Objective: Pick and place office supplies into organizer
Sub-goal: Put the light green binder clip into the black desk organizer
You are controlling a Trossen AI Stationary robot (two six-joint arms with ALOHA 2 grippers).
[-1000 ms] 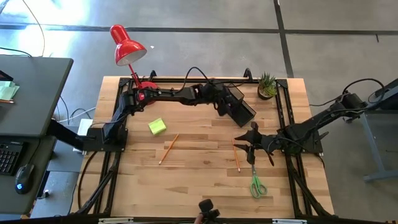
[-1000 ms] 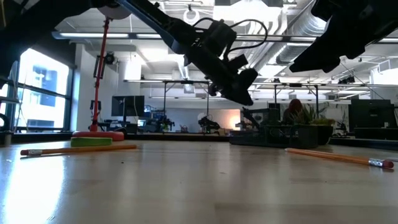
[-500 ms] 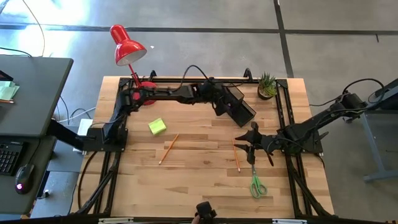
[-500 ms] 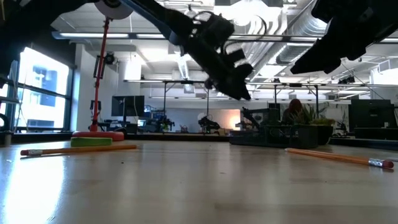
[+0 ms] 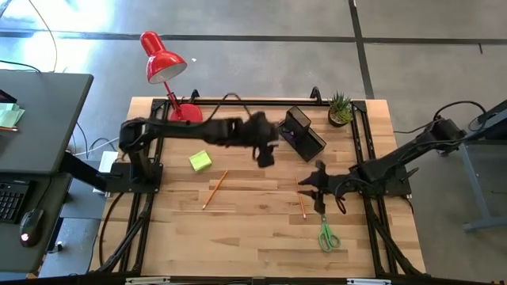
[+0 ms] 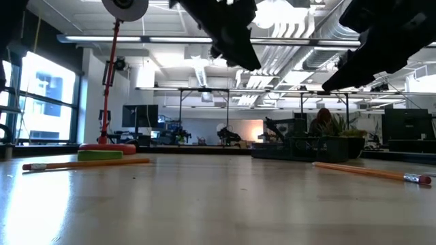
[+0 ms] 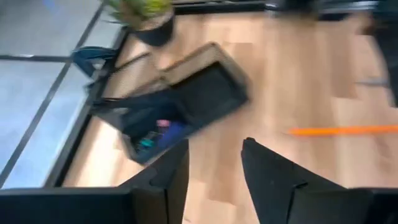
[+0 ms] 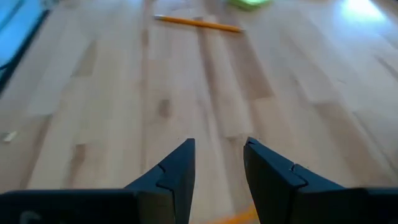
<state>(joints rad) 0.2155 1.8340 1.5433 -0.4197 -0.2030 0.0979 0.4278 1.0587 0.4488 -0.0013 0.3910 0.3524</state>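
The black mesh organizer (image 5: 305, 133) stands near the table's far edge, beside the potted plant (image 5: 341, 109). In the left wrist view the organizer (image 7: 186, 102) has a purple marker (image 7: 168, 132) lying in one compartment. My left gripper (image 5: 267, 154) hovers open to the left of the organizer, empty. My right gripper (image 5: 319, 187) hangs open over an orange pencil (image 5: 301, 202). The green-handled scissors (image 5: 326, 234) lie flat nearer the near edge. A yellow-green sticky-note block (image 5: 200, 161) and a second pencil (image 5: 215, 188) lie on the left half of the table.
A red desk lamp (image 5: 162, 59) stands at the far left corner. Black frame rails (image 5: 360, 142) run along the table's sides. Bare wood (image 5: 253, 229) spreads between the two pencils and toward the near edge. A desk with a keyboard (image 5: 12, 198) stands beyond the left edge.
My left gripper has drawn back from above the organizer toward the table's left and a little toward the near edge, rising as it went. The organizer and the loose supplies have stayed where they were.
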